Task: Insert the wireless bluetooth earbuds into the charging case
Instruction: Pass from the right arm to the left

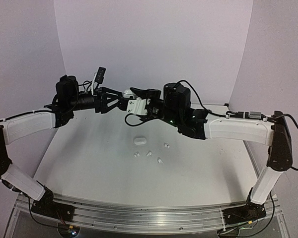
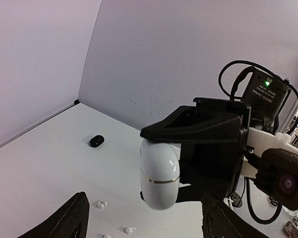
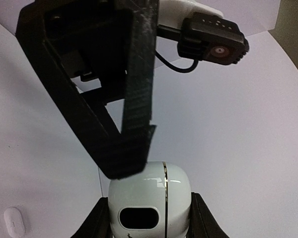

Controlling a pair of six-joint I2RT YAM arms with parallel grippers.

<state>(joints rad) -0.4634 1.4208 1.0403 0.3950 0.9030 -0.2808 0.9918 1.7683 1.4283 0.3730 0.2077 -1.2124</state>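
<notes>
Nearest you, low in the centre of the top view, four tiny white wireless bluetooth earbuds (image 1: 149,153) lie scattered on the matte white table (image 1: 89,168). A smooth oval second case (image 1: 139,140) sits just above them. Higher up, your right gripper (image 3: 150,220) is clamped on the glossy, rounded charging case (image 3: 150,198). Your left gripper (image 2: 145,213) has its ribbed black fingers (image 3: 134,99) spread around it. A small black oval object (image 2: 96,141) lies farthest back.

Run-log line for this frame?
right gripper: holds white charging case midair | left gripper: jaws open, at case | white earbuds: on table
</notes>
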